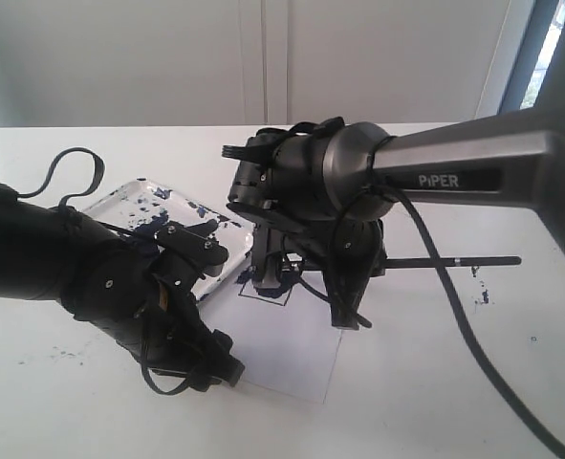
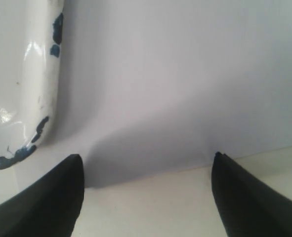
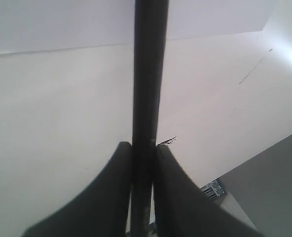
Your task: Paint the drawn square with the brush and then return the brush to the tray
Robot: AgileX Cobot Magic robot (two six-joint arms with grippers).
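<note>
My right gripper is shut on the brush. The thin black handle sticks out level to the right, and its tip shows past the arm. In the right wrist view the brush shaft runs straight up between the closed fingers of the right gripper. The drawn square shows only in part under the right wrist, on the white paper, with dark blue smears by it. The paint-splattered tray lies at the left. My left gripper stands open and empty at the paper's near edge.
The left wrist view shows the tray's rim with blue flecks beside the paper sheet, and the bare table below. Small paint spots mark the table at the right. A wall stands behind the table.
</note>
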